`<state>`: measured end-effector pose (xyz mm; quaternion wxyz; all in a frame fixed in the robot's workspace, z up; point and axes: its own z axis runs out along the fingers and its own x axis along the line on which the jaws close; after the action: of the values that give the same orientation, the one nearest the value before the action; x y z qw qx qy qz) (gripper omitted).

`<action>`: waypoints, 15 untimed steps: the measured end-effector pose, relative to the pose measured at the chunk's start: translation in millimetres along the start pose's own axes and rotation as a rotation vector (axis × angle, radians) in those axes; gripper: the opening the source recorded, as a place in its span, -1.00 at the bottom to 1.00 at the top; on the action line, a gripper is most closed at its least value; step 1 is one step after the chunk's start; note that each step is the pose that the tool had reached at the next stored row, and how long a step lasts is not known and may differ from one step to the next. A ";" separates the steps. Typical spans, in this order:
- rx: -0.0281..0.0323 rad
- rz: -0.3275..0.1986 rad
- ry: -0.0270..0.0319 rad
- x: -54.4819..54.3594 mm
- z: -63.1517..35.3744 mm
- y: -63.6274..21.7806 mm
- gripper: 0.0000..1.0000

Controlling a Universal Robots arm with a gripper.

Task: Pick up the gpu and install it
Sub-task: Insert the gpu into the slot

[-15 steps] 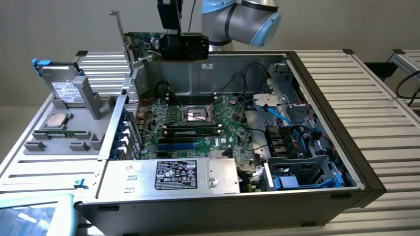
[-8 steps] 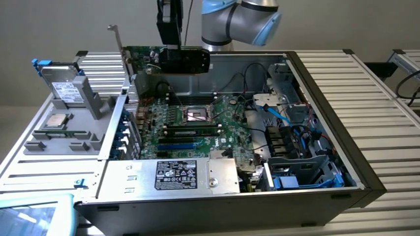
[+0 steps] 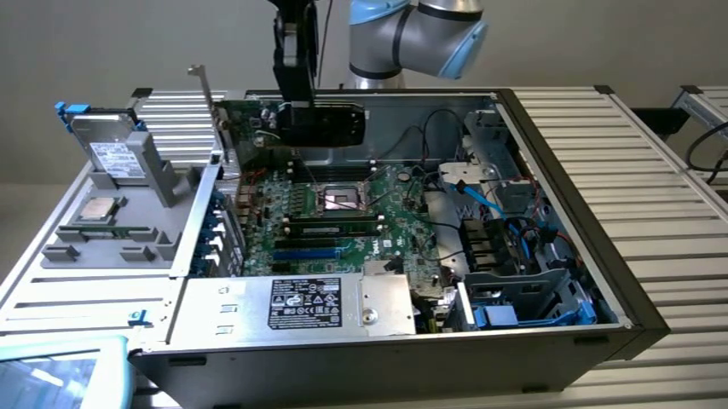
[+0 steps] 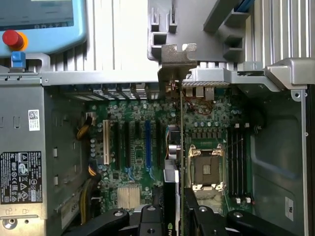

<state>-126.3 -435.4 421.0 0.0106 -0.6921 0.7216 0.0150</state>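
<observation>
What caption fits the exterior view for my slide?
Gripper holds the gpu over the motherboard inside the open computer case.

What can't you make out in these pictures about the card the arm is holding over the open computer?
- Wrist view: the slot under the card; the card, seen edge-on, covers it.
- Wrist view: most of the gripper; the picture's edge cuts it off.
- Exterior view: print on the black label, too small.

A robotics lab: a robot arm (image 3: 424, 34) above an opened computer case (image 3: 565, 162).
</observation>
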 end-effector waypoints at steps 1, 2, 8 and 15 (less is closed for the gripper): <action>0.0000 0.000 -0.0001 1.3 1.7 -0.3 -0.45; 0.0001 0.000 -0.0002 2.6 3.5 -0.5 -0.45; 0.0000 0.001 -0.0006 11.8 14.0 -1.9 -0.45; 0.0001 0.003 -0.0011 22.6 26.5 -3.7 -0.45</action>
<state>-123.6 -457.1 393.6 0.0110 -0.6912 0.7225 0.0154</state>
